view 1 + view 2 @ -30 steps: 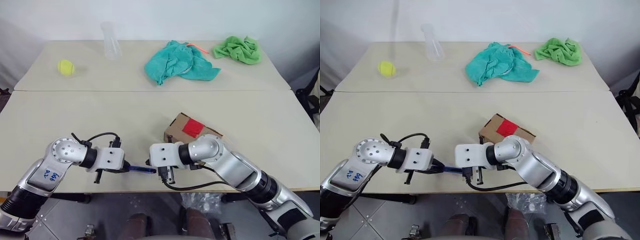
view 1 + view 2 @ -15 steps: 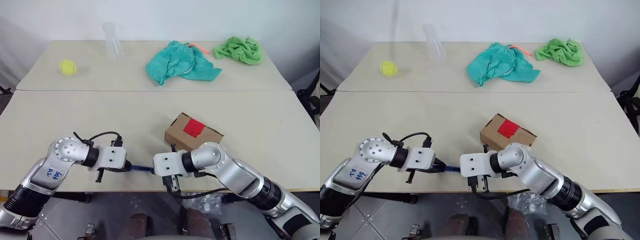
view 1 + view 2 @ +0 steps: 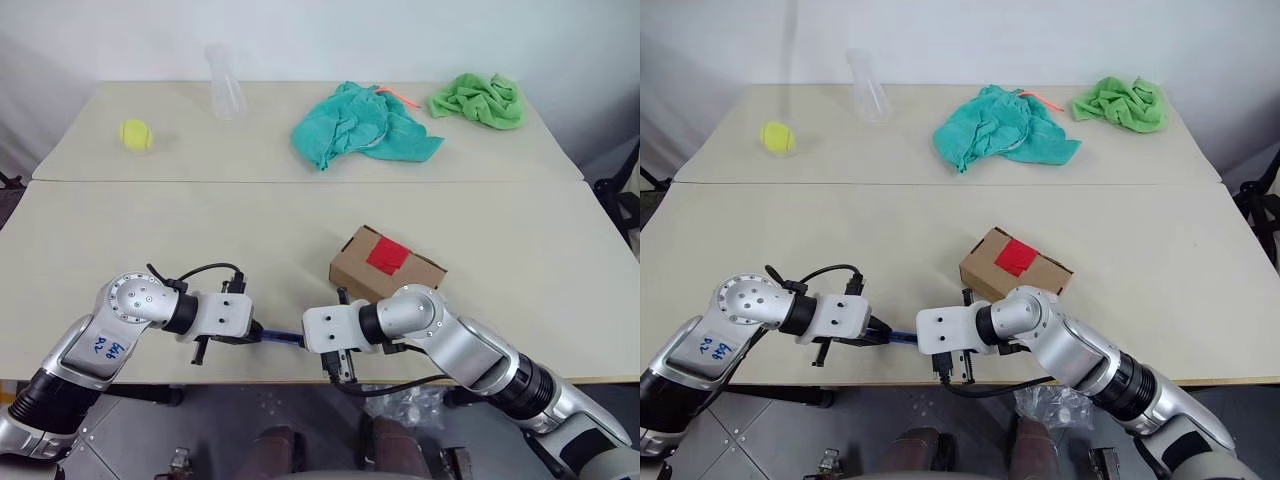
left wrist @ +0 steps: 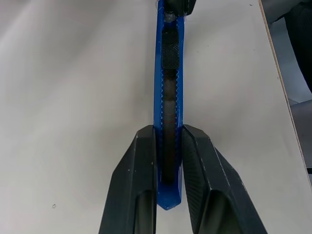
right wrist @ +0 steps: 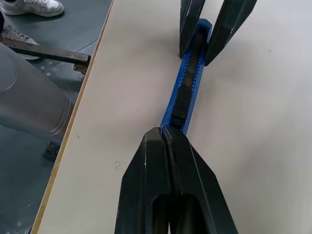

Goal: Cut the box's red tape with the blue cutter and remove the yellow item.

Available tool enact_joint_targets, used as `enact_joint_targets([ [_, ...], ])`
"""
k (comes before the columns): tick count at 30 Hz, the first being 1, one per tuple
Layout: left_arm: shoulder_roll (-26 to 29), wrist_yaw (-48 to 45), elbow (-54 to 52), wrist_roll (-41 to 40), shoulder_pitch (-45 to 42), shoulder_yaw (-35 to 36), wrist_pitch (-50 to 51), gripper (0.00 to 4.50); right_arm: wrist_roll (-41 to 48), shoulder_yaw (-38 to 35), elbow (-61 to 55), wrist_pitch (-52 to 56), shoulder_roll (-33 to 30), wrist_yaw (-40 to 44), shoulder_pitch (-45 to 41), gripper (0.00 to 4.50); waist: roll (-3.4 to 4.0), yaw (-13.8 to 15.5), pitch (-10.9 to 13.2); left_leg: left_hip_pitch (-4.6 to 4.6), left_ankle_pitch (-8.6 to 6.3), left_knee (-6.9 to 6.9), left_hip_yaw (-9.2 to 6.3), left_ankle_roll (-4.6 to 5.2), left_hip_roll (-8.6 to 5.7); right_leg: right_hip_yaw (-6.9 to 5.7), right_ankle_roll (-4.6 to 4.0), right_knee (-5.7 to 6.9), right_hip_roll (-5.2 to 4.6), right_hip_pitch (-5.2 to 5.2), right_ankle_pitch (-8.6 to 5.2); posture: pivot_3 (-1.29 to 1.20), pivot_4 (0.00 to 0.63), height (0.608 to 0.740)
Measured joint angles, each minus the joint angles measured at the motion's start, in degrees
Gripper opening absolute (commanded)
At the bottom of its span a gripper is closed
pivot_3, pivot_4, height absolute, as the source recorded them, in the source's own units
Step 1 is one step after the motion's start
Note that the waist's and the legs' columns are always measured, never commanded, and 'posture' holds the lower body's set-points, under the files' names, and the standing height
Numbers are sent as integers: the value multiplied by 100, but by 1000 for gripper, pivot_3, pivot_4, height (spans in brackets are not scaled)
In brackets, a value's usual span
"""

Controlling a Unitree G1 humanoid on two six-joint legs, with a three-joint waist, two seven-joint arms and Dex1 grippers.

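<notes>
Left gripper (image 4: 168, 161) stays clamped on the blue cutter (image 4: 168, 97); the right gripper (image 5: 165, 134), pinched together, has dropped to its far end, likely working the slider. The box (image 3: 385, 265) waits just behind, red tape (image 3: 386, 256) uncut.

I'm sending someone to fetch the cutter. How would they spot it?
On the near cream table, look at the front edge, left of the brown cardboard box. The slim blue plastic cutter with a black ribbed slider lies between the left pincer, shut on it, and the right pincer; nothing else there is blue and stick-shaped.
</notes>
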Motion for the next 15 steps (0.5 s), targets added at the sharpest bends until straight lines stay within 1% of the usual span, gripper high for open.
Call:
enact_joint_targets([
  [15,30,-42,-8,0,-7,7,40,541,-52,-32,293,-342,155,-50,87,50,0,-23,0,2,0,0,0,-1,3,0,0,2,2,-1,0,0,150,740],
])
